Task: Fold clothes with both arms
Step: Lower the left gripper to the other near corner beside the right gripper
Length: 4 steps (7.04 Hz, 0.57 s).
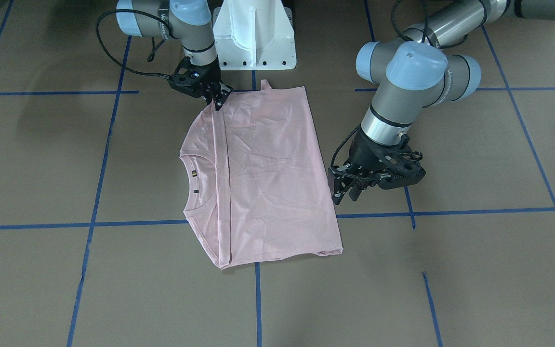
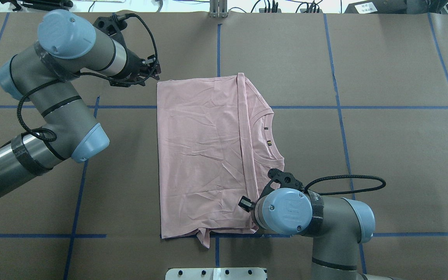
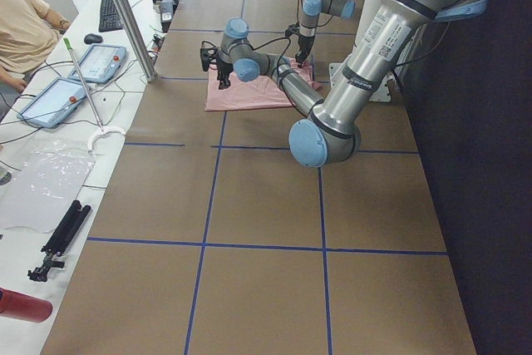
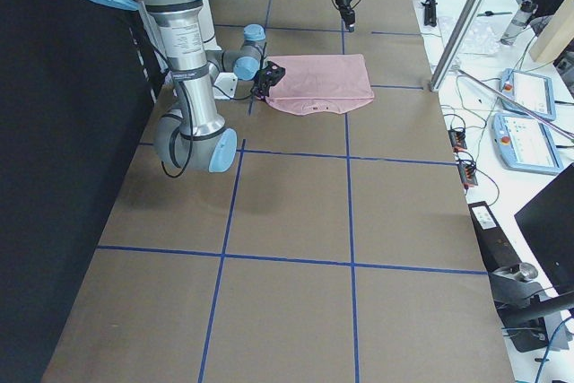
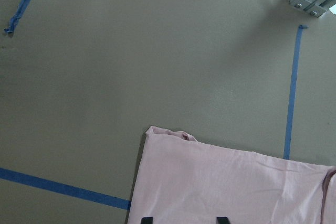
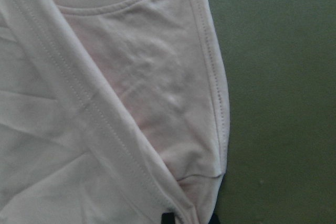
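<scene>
The pale pink short-sleeved T-shirt (image 2: 200,155) lies flat on the brown counter (image 2: 383,155), already folded into a rectangle — more folds remain, I judge — my left jaws released beside one corner, my right jaws at its shoulder, clenched or not I cannot tell.

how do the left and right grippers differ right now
The left gripper hangs clear of the shirt, off its hem side; the right gripper sits at a shoulder corner. The left's jaws stand open with nothing between them; the right's jaws straddle cloth, and whether they pinch it cannot be told. Both are black, two-fingered and at the shirt's edge.
</scene>
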### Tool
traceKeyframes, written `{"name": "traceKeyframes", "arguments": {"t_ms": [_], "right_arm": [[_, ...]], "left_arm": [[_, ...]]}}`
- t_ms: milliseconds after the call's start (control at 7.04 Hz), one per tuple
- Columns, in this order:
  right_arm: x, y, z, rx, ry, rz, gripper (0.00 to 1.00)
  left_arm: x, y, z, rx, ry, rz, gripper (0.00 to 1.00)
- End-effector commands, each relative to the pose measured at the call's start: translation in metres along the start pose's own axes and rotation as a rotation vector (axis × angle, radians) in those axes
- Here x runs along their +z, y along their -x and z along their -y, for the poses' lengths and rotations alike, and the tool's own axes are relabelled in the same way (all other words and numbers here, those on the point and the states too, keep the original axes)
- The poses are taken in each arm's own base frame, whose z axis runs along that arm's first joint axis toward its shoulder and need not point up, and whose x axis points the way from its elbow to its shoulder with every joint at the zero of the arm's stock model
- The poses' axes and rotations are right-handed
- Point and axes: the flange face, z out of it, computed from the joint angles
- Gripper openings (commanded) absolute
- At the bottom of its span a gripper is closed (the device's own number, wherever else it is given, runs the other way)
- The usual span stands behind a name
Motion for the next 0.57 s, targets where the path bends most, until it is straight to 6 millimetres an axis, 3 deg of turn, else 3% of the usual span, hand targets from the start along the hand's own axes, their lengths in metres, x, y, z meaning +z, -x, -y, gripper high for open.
{"name": "traceKeyframes", "arguments": {"t_ms": [0,284,426], "right_arm": [[-0.005,0.001,-0.001,-0.001,0.006,0.008,0.0],[-0.004,-0.001,0.0,-0.001,0.005,0.005,0.0],[-0.017,0.002,-0.001,-0.001,0.011,0.029,0.0]], "left_arm": [[-0.013,-0.007,-0.008,-0.034,0.035,-0.028,0.5],[-0.023,-0.013,-0.015,-0.085,0.054,-0.051,0.5],[-0.024,-0.019,-0.035,-0.121,0.073,-0.043,0.54]]}}
